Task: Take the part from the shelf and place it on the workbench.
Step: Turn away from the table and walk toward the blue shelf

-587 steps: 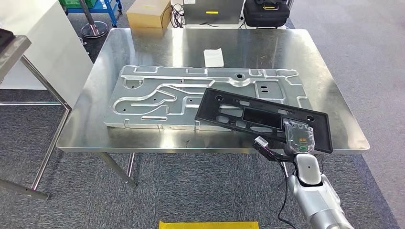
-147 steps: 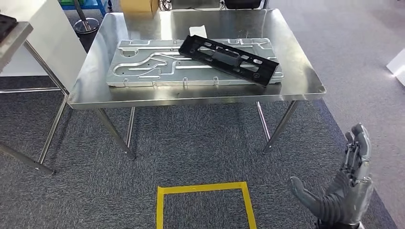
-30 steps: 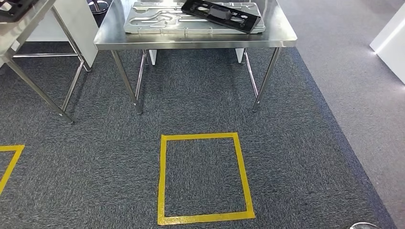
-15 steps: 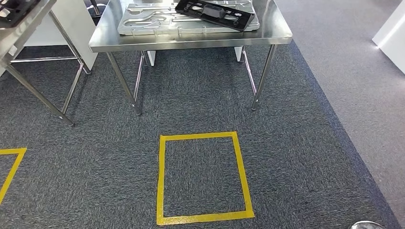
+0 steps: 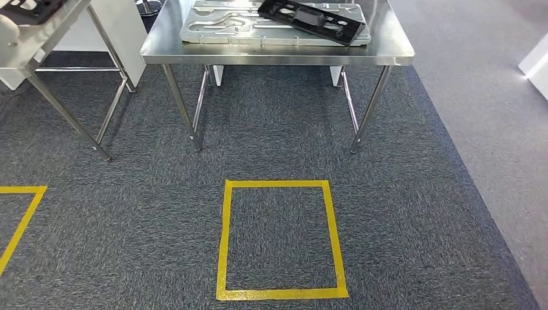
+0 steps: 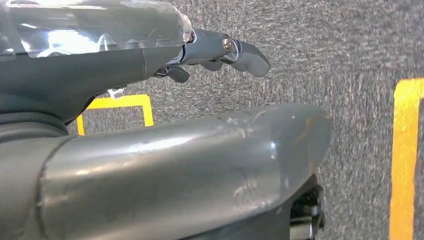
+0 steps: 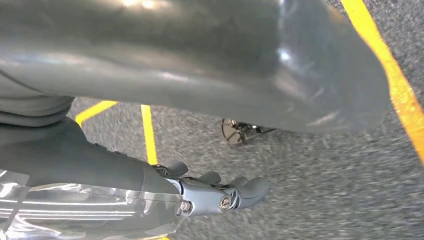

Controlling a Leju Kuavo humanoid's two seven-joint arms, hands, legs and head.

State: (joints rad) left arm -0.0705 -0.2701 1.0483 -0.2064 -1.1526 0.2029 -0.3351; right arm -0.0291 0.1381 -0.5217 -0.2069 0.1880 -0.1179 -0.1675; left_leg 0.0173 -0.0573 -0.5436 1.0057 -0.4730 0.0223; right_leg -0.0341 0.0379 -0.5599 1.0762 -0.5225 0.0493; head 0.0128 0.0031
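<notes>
My left hand (image 6: pixel 150 120) hangs over the dark grey carpet (image 5: pixel 278 161), holding nothing; in its wrist view the thick grey thumb runs across close to the camera and the darker fingers (image 6: pixel 235 50) stretch out straight, apart from the thumb, so the hand is spread. My right hand (image 7: pixel 165 140) is much the same (a near mirror of the other): thumb large in the foreground, fingers (image 7: pixel 240 192) extended and loose, nothing in the grasp, carpet and yellow tape lines beneath it.

On the floor in front of me lies a yellow tape rectangle (image 5: pixel 282 294), and the corner of a second yellow outline (image 5: pixel 19 219) sits at the left edge of the head view.

Beyond the rectangle stands the steel workbench (image 5: pixel 278 55) on its thin metal legs. A large silver machined plate (image 5: pixel 220 22) lies flat on its top, and the black part (image 5: pixel 310 19) rests across that plate toward its right side, lying at a slant, so the part is on the bench and well apart from both my hands.

To the left is another steel table (image 5: pixel 45 35) with a black object (image 5: pixel 26 8) on its top, partly cut off by the picture edge.
</notes>
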